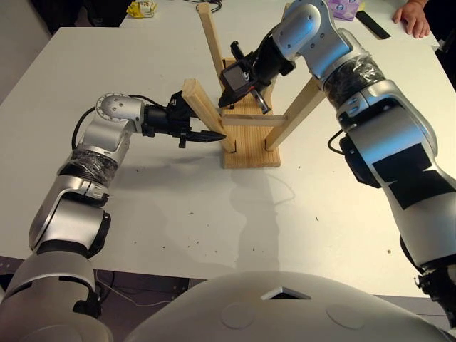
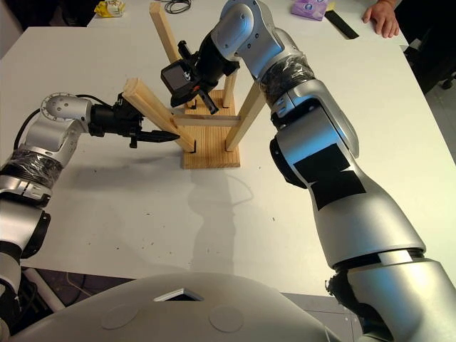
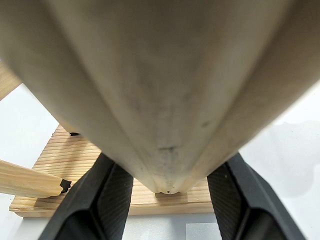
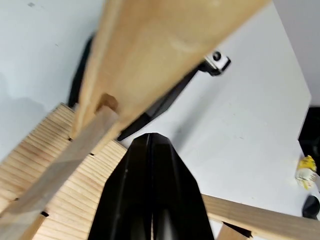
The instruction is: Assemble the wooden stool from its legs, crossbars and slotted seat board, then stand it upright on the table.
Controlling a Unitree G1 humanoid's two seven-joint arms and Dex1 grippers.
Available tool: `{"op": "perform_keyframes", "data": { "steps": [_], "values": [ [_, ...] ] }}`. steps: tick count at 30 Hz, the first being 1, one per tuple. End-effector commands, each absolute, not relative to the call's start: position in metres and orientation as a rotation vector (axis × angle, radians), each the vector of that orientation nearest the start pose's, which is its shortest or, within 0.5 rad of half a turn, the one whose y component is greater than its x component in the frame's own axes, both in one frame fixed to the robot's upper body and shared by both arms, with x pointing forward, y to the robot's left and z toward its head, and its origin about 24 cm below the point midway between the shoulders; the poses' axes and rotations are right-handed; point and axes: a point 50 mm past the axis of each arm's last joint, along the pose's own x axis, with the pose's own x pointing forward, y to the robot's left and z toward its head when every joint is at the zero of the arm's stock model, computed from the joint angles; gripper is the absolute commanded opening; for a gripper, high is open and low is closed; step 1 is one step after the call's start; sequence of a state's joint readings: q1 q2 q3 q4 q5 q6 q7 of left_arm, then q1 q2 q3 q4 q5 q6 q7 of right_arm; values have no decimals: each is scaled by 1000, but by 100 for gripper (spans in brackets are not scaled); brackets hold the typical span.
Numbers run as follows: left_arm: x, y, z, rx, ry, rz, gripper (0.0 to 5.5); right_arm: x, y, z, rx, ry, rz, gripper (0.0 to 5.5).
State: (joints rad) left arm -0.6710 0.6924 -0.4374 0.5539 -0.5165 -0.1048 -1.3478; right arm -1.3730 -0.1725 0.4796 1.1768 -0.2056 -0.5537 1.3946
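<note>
L gripper [image 1: 212, 135]: fingers sit either side of the near-left pale square-section wooden leg [image 1: 199, 100], low down, just above its slot. Looks clamped on it.

R gripper [image 4: 150, 145]: fingers pressed together, nothing btwn them. Tip is just beside the joint where the thin pale wooden crossbar [image 1: 256, 121] meets that same leg.

Key relation: leg's long axis leans up and out to robot's left, not plumb. Its foot end meets the slatted pale wooden seat board [image 1: 249, 151]. Board lies flat on the table w/ legs pointing up, so stool is inverted. Near-right leg [image 1: 303, 107] and far-left leg [image 1: 210, 35] also splay outward.

Judgement: seating turns on the L arm, already on the leg, holding it still, with the crossbar end already in it. Flip to upright not yet done.

Surface: white matte table [image 1: 214, 214], flat. Yellow packet [image 1: 142, 8] and purple pack [image 1: 343, 7] at far edge, well apart from the work.
</note>
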Motion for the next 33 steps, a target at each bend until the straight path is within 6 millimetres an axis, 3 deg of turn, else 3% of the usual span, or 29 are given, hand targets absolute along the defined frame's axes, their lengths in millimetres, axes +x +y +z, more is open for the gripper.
{"op": "perform_keyframes", "data": {
  "steps": [1, 10, 14, 18, 24, 30, 33],
  "values": [
    [267, 203, 6, 434, 800, -1445, 206, 364, -34, 223, -1411, -72, 1708, 0],
    [261, 205, 3, 415, 796, -1423, 206, 364, -44, 226, -1583, -140, 1619, 0],
    [259, 205, 1, 409, 797, -1414, 206, 361, -39, 225, -1614, -172, 1633, 0],
    [260, 204, 0, 413, 797, -1412, 206, 347, -45, 212, -1646, -93, 1866, 0],
    [261, 202, 1, 416, 788, -1415, 206, 328, -43, 205, -1493, -88, 2033, 0],
    [260, 203, 1, 412, 787, -1417, 206, 322, -42, 212, -1372, -90, 2077, 0],
    [259, 203, 2, 411, 787, -1421, 206, 331, -35, 221, -1364, -138, 2002, 0]
  ]
}}
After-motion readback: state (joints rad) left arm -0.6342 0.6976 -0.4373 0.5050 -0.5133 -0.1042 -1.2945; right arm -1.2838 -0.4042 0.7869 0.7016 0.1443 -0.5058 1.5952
